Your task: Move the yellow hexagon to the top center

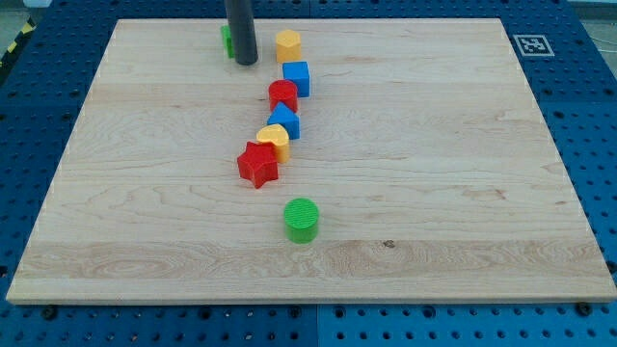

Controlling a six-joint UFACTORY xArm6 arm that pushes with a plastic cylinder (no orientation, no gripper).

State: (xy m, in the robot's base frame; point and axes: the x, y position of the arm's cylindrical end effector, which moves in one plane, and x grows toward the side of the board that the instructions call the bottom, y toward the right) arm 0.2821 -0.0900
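The yellow hexagon [287, 45] sits near the view's top, a little left of centre on the wooden board [463, 164]. My tip [246, 62] rests on the board just left of the hexagon, with a small gap between them. A green block [227, 40] is partly hidden behind the rod, on its left.
Below the hexagon a chain runs down: a blue cube [297, 77], a red block [282, 95], a blue block [284, 121], a yellow block [275, 141], a red star [257, 164]. A green cylinder [302, 220] stands alone lower down.
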